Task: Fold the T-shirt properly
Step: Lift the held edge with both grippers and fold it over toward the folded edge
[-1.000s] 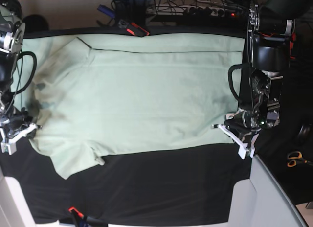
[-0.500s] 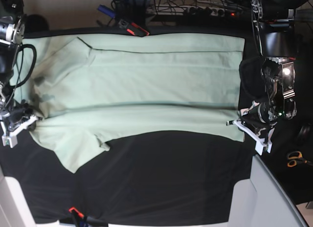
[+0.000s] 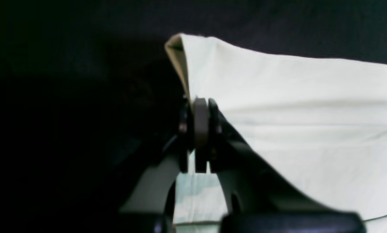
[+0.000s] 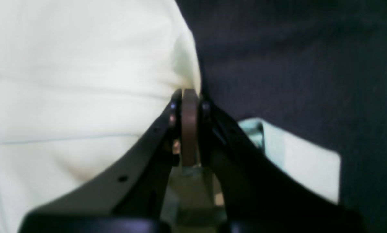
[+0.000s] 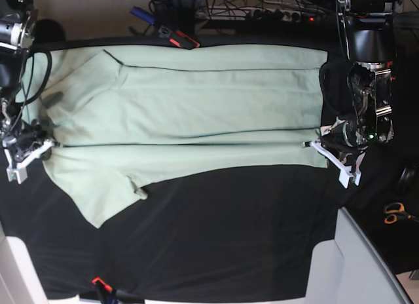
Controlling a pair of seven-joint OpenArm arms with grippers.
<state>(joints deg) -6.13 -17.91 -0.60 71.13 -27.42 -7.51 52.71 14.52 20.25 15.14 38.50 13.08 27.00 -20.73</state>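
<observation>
The T-shirt (image 5: 190, 114) lies spread across the dark table cover (image 5: 222, 238), its long axis running side to side in the base view; a lengthwise fold is in progress, with the near edge lifted and carried toward the middle, so that a doubled band shows along the front; one sleeve (image 5: 98, 199) hangs out below that band, toward the right arm's side.

The left gripper (image 3: 200, 106) has its jaws pressed together on a corner of the cloth, as the left wrist view shows; the fabric rises in a peak just above the pinch. The right gripper (image 4: 189, 97) is likewise clamped on the shirt's edge, with pale cloth bunched against the closed jaws.

The main risk seems to be uneven travel; if one arm leads the other, the fold line would likely skew and the hem end would not match the shoulder end. Both pinches look shallow, near the very edge, so a tug against the cloth's drag on the cover could pull a corner free; the loose sleeve may also crumple under the folded layer if it is not laid flat.
</observation>
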